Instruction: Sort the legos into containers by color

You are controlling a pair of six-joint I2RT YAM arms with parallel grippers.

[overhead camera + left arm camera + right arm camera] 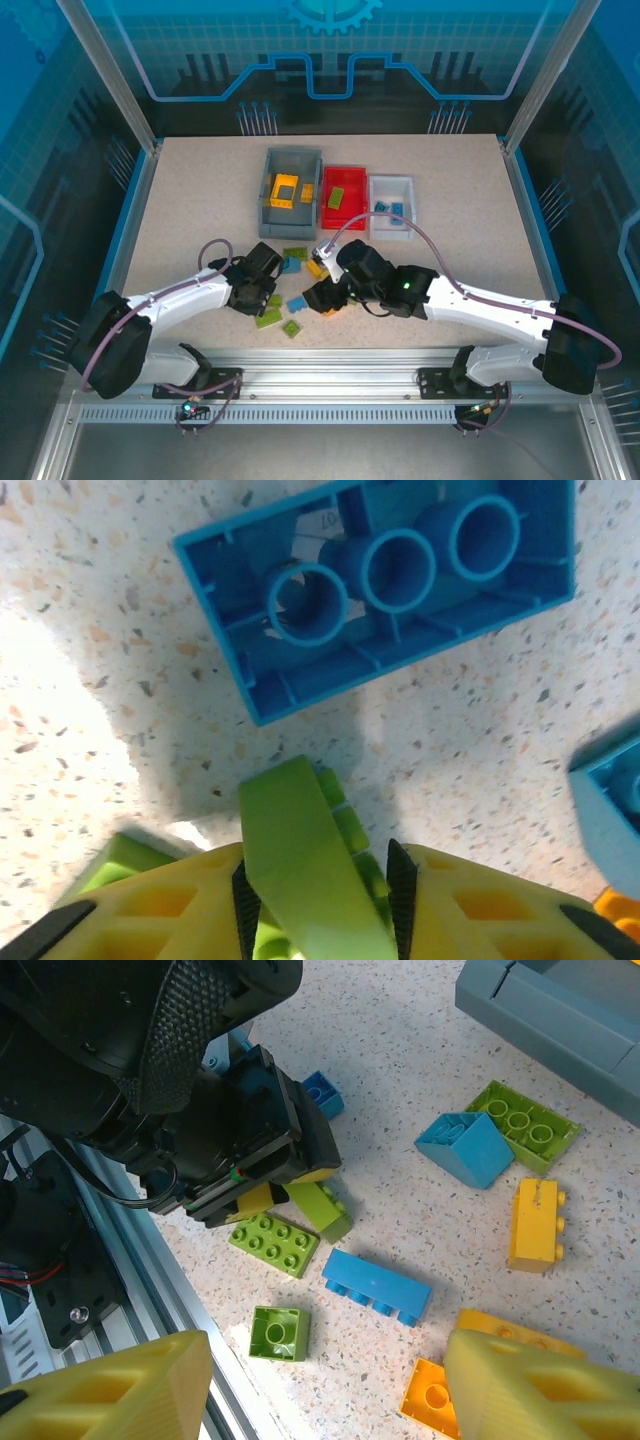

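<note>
My left tool (320, 872) is closed on a green brick (300, 830): both black pads (244, 905) press its sides, and it sits tilted between them. Whether it is clear of the tabletop (90, 680) I cannot tell. Just past it a blue brick (385, 580) shows me its hollow underside, apart from my fingers. A green edge (125, 855) peeks out beside one finger. At the right border of the left wrist view a blue corner (612, 795) sits above a bit of orange (622, 915)

My right tool (328, 1365) is open, its yellow fingers (110, 1395) wide apart with nothing between them, hanging above the loose bricks near the front of the tabletop. Under it I see a green square (278, 1332) and an orange brick (430, 1397). Farther off, a green plate (270, 1243) lies just beside the left tool, a yellow brick (535, 1225) lies alone, and a tipped blue block (465, 1148) touches a green slab (525, 1125)

From above, the three bins stand side by side beyond the loose bricks: the gray bin (290, 216) on the left holds orange pieces (285, 188), the red bin (350, 218) in the middle holds a green piece (336, 196), and the white bin (392, 232) on the right holds blue pieces (392, 210). Both tools are close together in front of them
</note>
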